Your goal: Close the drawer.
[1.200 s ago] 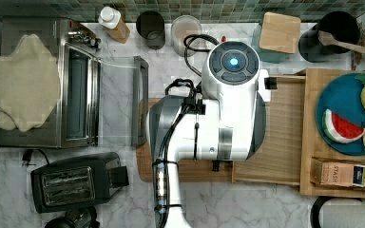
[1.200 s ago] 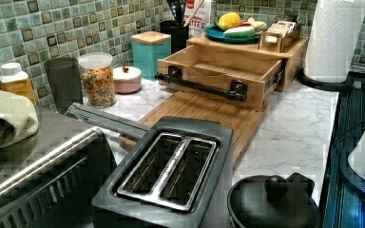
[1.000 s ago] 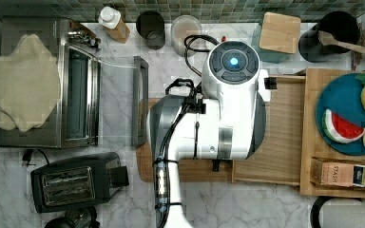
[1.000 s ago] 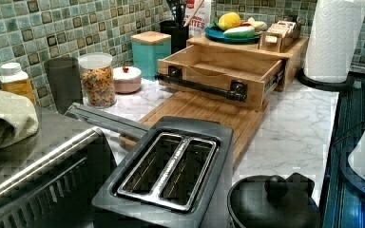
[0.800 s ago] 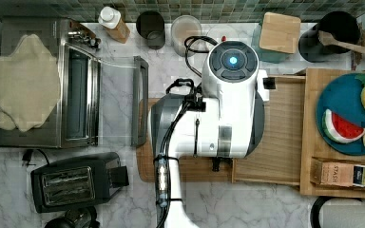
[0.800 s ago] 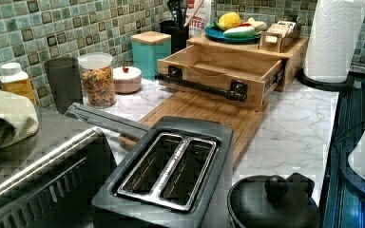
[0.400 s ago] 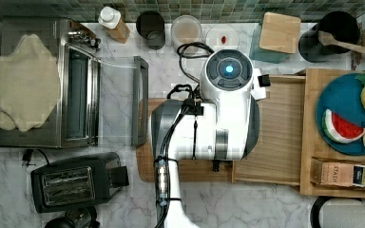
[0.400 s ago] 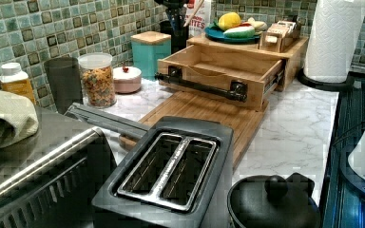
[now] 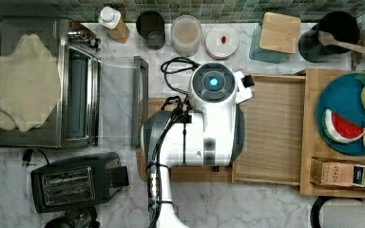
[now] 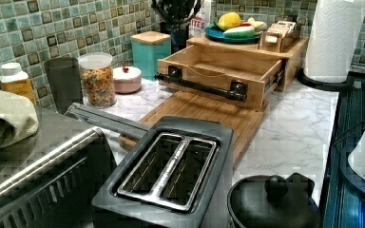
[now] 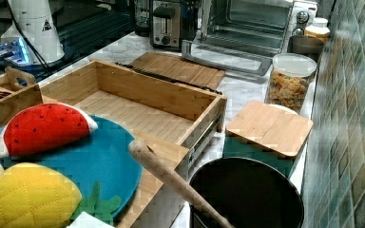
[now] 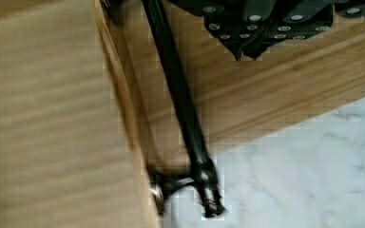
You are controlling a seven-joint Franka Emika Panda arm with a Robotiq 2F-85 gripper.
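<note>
The drawer (image 9: 272, 128) stands pulled out of the pale wooden box (image 9: 313, 171), its flat bottom bare. It also appears in the left view (image 10: 221, 71) and the right view (image 11: 138, 111). A black bar handle (image 10: 195, 86) runs along its front. In the top view my white arm (image 9: 209, 123) hangs over the drawer's front end. In the wrist view my gripper (image 12: 246, 53) is shut with nothing in it, its tips above the darker board just beyond the handle (image 12: 180, 102), outside the drawer (image 12: 43, 118).
A darker cutting board (image 10: 204, 116) lies in front of the drawer. A toaster (image 9: 76, 183) and a toaster oven (image 9: 76, 80) with its door down stand at the top view's left. Jars and a teal canister (image 9: 275, 35) line the tiled wall. A plate of toy fruit (image 9: 342, 114) tops the box.
My arm has shifted toward the top view's left, still near the drawer's handle end. The drawer has not moved.
</note>
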